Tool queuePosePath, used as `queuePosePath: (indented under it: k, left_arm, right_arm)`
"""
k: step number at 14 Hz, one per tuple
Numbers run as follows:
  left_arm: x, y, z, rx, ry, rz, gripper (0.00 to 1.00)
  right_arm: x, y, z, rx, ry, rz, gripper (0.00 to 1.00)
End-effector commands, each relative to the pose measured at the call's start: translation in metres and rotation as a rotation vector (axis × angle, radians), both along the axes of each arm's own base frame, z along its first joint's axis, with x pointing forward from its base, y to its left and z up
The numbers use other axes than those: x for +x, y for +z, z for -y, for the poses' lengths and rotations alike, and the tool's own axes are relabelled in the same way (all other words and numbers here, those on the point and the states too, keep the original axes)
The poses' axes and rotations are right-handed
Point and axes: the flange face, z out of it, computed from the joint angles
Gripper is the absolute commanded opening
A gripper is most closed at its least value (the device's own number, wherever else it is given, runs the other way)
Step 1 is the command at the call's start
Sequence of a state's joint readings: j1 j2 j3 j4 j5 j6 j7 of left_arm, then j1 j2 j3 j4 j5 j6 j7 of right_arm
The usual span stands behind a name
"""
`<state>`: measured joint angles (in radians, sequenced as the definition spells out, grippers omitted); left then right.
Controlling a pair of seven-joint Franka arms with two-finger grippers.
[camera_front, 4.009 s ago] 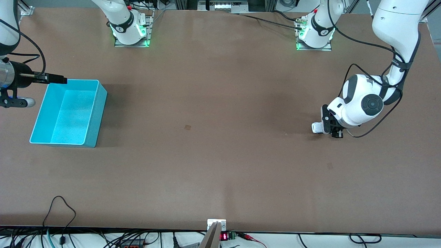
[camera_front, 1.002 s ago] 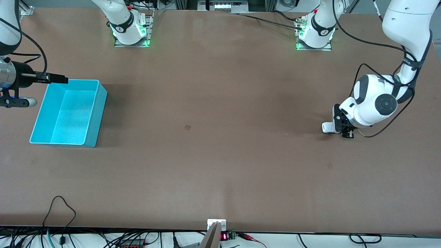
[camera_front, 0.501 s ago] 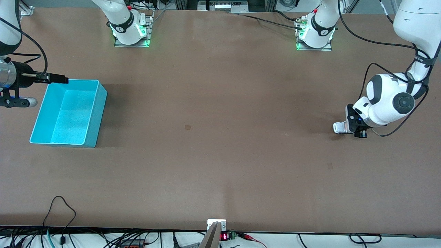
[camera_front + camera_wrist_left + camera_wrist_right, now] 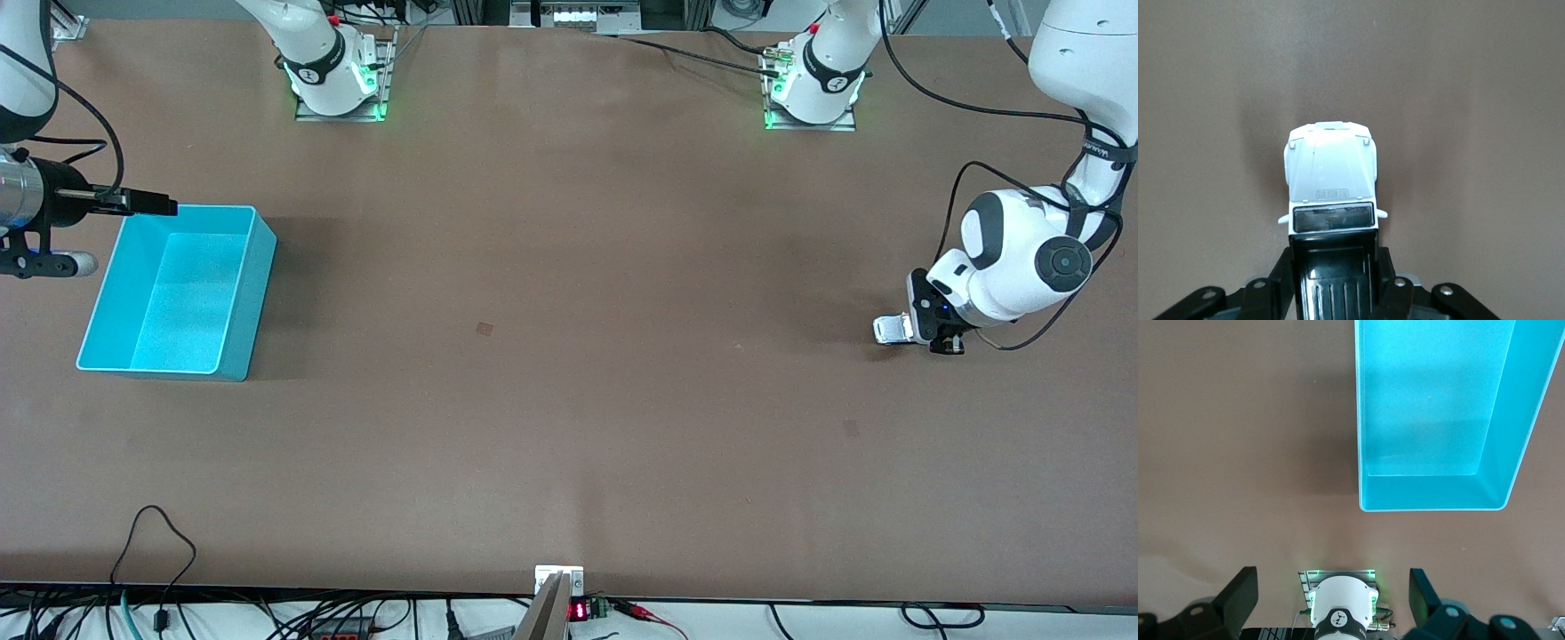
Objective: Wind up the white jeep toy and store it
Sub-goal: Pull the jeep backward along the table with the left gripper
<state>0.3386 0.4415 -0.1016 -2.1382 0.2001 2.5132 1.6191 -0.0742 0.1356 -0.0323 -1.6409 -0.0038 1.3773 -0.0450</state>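
The white jeep toy [image 4: 889,329] is at the table surface near the left arm's end, its hood pointing toward the right arm's end. My left gripper [image 4: 925,325] is shut on its rear. In the left wrist view the white hood and black ribbed roof of the jeep [image 4: 1331,177] show, with the left gripper [image 4: 1335,270] clamped on both sides of the roof and its fingers [image 4: 1395,287] against the body. My right gripper [image 4: 149,204] hangs open and still beside the cyan bin [image 4: 256,302]. In the right wrist view, the right gripper [image 4: 1331,590] holds nothing and the bin [image 4: 1431,495] is bare inside.
The arm bases [image 4: 336,80] [image 4: 811,89] stand along the table edge farthest from the front camera. Cables [image 4: 151,533] and a small display [image 4: 578,610] lie at the nearest edge. A small dark mark [image 4: 484,329] sits mid-table.
My left gripper has slid the jeep along the table toward the left arm's end. The right arm and the bin have not moved.
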Motion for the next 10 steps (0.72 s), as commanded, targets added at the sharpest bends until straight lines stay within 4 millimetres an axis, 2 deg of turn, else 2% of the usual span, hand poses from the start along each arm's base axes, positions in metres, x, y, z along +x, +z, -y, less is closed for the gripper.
queuePosePath:
  k: [1,6,7,10]
  left_arm:
    - [-0.014,-0.038,-0.018,-0.01,0.011,-0.061,0.17]
    - [-0.016,-0.039,-0.027,-0.004,0.012,-0.062,0.17]
    - [-0.018,-0.039,-0.035,0.016,-0.005,-0.065,0.17]
    - [-0.015,-0.039,-0.045,0.019,-0.002,-0.058,0.17]
  right_arm:
    - [-0.001,0.003,-0.002,0.01,0.006,-0.006,1.0]
    - [-0.001,0.003,-0.003,0.01,0.007,-0.005,1.0]
    - [-0.001,0.003,-0.003,0.01,0.007,-0.006,1.0]
    - [-0.001,0.003,-0.004,0.01,0.009,-0.006,1.0]
